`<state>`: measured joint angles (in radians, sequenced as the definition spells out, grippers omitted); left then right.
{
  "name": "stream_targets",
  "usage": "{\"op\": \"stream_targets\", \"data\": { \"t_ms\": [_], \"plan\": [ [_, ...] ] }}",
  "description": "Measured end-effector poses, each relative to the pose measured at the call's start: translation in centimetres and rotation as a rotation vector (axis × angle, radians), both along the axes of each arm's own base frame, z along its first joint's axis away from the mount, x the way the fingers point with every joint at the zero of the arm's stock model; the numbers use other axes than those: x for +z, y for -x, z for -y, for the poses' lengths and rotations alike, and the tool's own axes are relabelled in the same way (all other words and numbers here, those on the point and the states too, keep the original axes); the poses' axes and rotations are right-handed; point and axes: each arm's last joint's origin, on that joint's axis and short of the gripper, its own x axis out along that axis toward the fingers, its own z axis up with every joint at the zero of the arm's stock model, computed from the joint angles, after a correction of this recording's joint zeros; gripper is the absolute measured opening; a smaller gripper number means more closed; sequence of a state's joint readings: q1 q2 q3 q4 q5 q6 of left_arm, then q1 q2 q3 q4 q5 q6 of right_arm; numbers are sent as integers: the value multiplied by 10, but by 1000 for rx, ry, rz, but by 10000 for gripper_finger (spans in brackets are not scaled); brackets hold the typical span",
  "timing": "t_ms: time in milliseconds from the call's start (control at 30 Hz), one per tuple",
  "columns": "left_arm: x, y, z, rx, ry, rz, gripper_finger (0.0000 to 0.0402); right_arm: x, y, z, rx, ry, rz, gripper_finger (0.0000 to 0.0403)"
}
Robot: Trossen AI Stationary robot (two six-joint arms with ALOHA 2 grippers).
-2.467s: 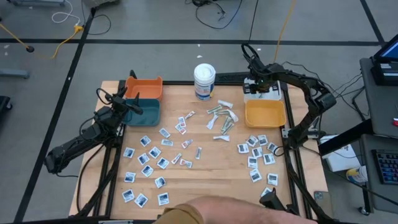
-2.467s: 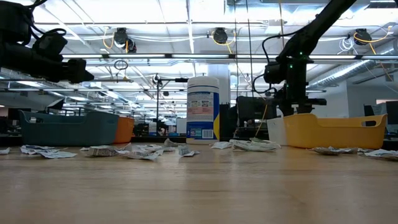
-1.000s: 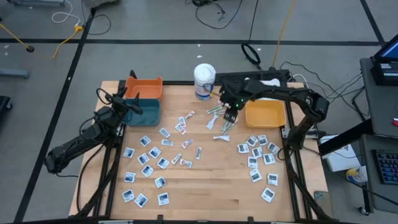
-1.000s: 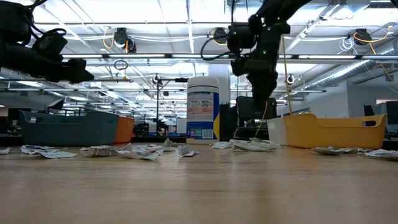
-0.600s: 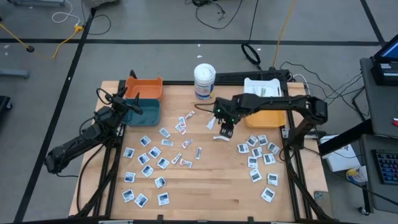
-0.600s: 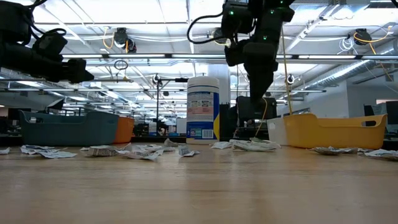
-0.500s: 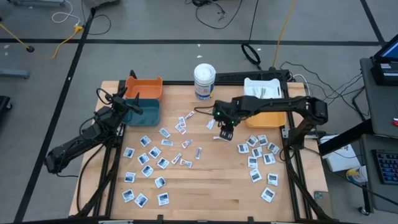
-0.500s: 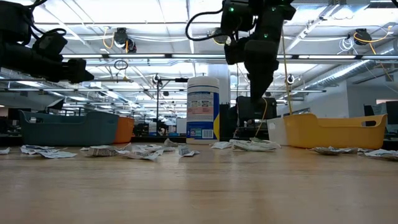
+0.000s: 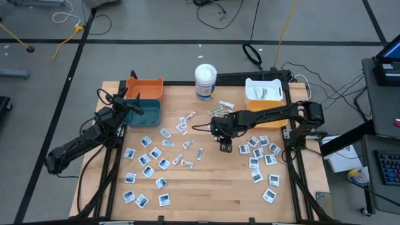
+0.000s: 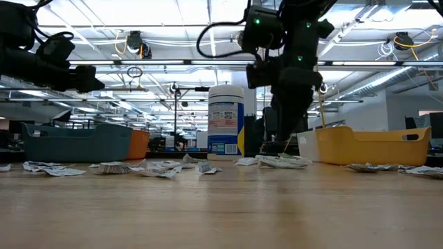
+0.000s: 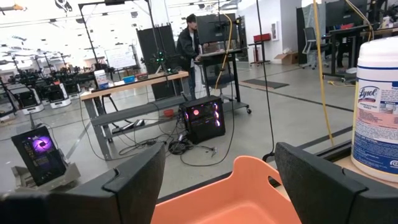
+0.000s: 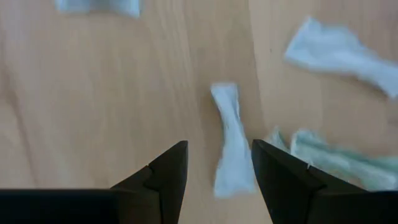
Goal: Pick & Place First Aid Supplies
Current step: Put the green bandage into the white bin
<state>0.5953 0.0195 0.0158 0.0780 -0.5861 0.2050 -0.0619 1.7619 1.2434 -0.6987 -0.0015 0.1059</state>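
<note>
The white rectangular bin (image 9: 265, 90) at the bench's far right corner holds a few whitish-grey wrapped strips (image 9: 261, 93). The orange bin (image 9: 145, 87) and the teal bin (image 9: 147, 110) by the far left corner look empty. A yellow bin (image 10: 377, 146) is largely hidden under the right arm from above. The flat white-and-blue sachets (image 9: 150, 162) lie scattered across the wooden bench (image 9: 206, 187).

The right gripper (image 12: 216, 167) hangs low near the bench's middle, fingers parted, holding nothing, directly over a twisted whitish strip (image 12: 231, 138). The left gripper (image 11: 217, 180) waits wide open above the orange bin.
</note>
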Motion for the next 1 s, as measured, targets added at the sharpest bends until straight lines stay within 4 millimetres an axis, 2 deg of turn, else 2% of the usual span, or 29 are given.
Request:
{"op": "stream_targets", "data": {
  "t_ms": [300,500,700,867,1000],
  "plan": [
    [0,0,0,0,0,0,308,-28,-14,2,42,11,-10,160],
    [0,0,0,0,0,0,308,-41,-17,3,42,7,-38,110],
    [0,0,0,0,0,0,308,-41,-18,1,86,-34,-29,12],
    [0,0,0,0,0,0,308,-39,-18,2,56,-39,-25,6],
    [0,0,0,0,0,0,308,-23,-18,7,-9,-52,10,4]
  ]
}}
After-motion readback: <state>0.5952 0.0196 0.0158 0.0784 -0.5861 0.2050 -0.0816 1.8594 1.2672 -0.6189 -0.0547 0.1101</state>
